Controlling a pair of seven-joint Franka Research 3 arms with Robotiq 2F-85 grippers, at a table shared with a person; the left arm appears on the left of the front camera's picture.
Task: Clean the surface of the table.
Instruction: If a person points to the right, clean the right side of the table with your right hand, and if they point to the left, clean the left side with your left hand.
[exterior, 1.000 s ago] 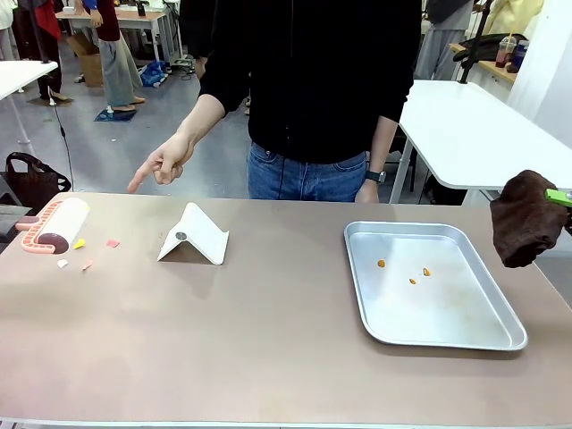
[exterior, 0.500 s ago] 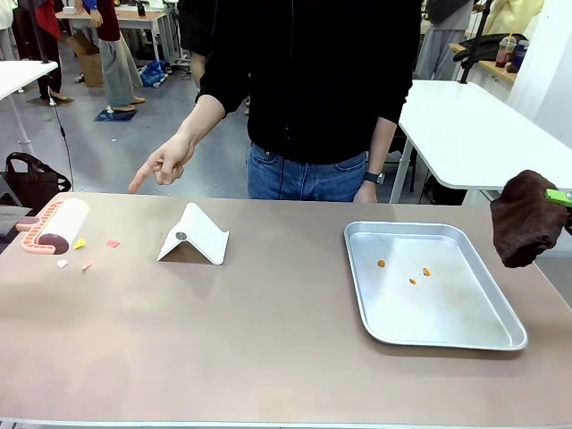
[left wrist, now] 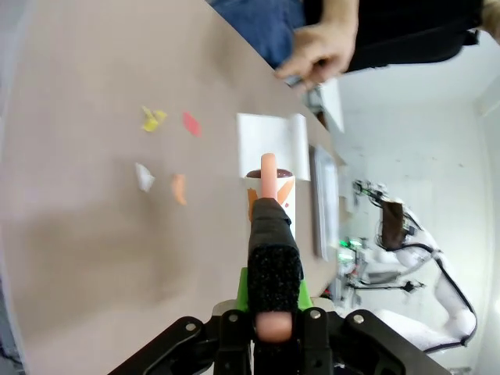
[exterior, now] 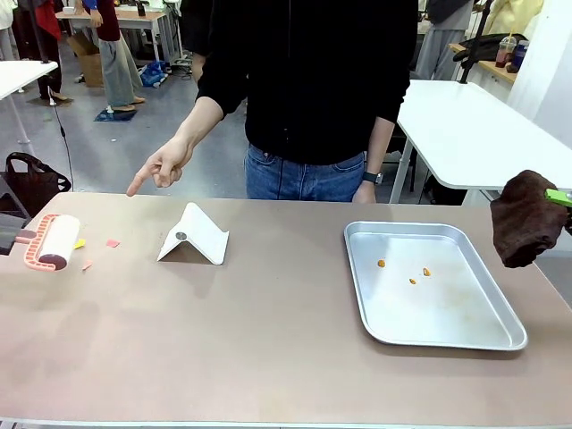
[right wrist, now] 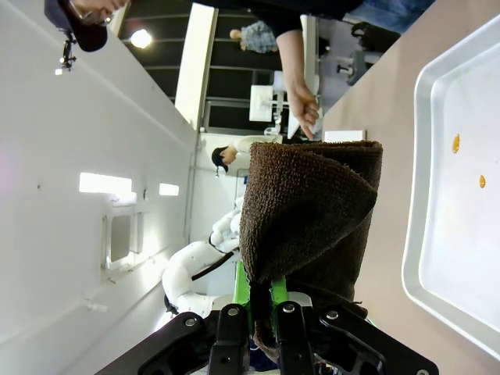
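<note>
Pink roller (exterior: 52,243) is clamped in the left gripper (left wrist: 273,234), 4 scraps (left wrist: 179,188) on the table (exterior: 268,340) just beside it. The right gripper (right wrist: 260,293) pinches a brown cloth (right wrist: 312,211).

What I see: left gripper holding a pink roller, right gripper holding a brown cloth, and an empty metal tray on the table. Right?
The metal tray on the table isn't empty: the front view shows small orange bits in it. The left gripper holds the pink roller, the right gripper the brown cloth.
</note>
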